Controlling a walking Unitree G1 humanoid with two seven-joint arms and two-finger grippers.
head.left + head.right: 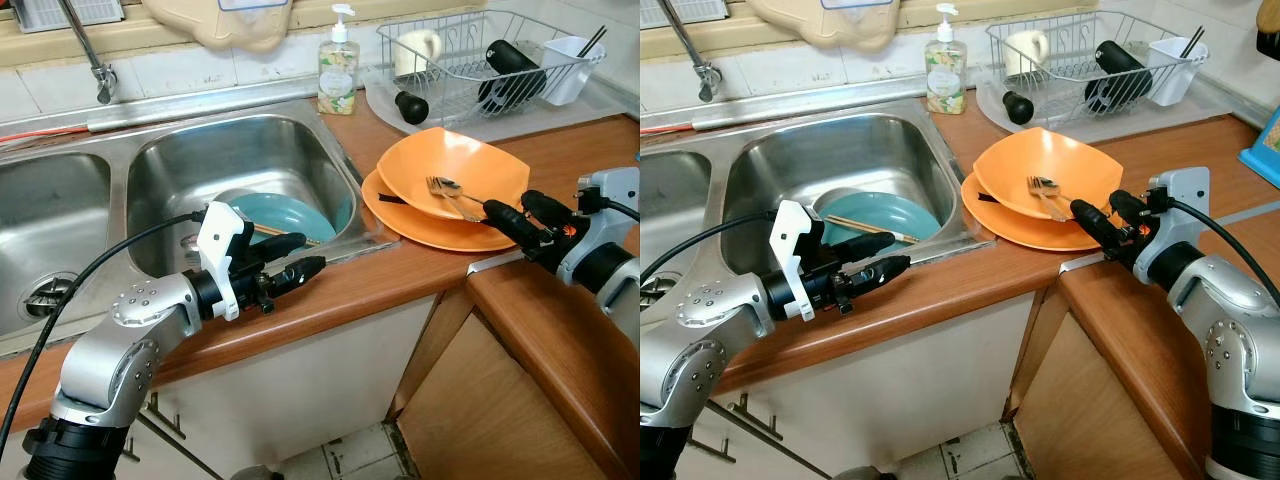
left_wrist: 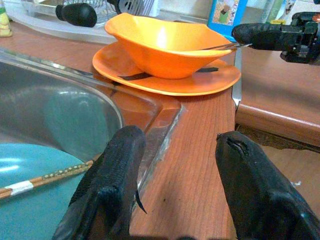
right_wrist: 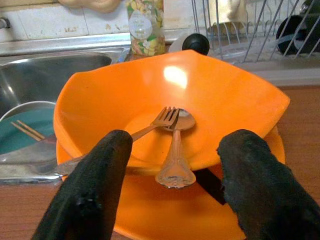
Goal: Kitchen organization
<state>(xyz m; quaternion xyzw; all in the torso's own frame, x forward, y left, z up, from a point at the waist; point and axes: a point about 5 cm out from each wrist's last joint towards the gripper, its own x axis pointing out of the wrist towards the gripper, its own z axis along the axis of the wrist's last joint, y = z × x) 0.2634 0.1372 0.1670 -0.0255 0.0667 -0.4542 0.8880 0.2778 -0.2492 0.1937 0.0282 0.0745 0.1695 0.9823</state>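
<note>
Where bowl (image 3: 165, 105) overlaps, spoon (image 3: 176, 160) seems cut.

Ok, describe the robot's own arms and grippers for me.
Both arms are silver metal with rounded joints and black collars. The left gripper has two long black textured fingers on a white bracket, fed by a black cable. The right gripper has matching black fingers, a pale grey mount, a black cable and an orange spot.

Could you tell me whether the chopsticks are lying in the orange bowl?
No, the chopsticks lie on the blue plate in the sink; the orange bowl holds a fork and a spoon.
</note>
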